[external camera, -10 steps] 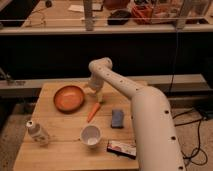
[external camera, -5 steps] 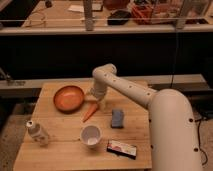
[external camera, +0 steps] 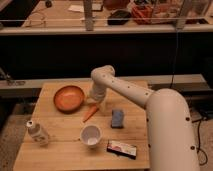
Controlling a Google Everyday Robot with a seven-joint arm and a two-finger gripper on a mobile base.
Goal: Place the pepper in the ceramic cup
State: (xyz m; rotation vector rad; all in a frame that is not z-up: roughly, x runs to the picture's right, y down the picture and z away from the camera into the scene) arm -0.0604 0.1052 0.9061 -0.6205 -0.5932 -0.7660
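Observation:
The pepper (external camera: 90, 113) is a slim orange vegetable lying on the wooden table (external camera: 55, 150), between the orange bowl and the blue sponge. The ceramic cup (external camera: 91, 135) is a small white cup standing upright just in front of the pepper, with nothing inside it. My gripper (external camera: 96, 101) hangs down from the white arm (external camera: 130, 92) right above the pepper's upper end, close to it or touching it.
A round orange-brown bowl (external camera: 69, 98) sits left of the gripper. A blue sponge (external camera: 117, 118) lies right of the pepper. A clear bottle with a white cap (external camera: 37, 132) stands at the front left. A flat packet (external camera: 122, 149) lies at the front.
The arm has swung a little and the gripper has moved closer to the pepper's upper end. The pepper has shifted a little to the left; the cup and other objects have not moved.

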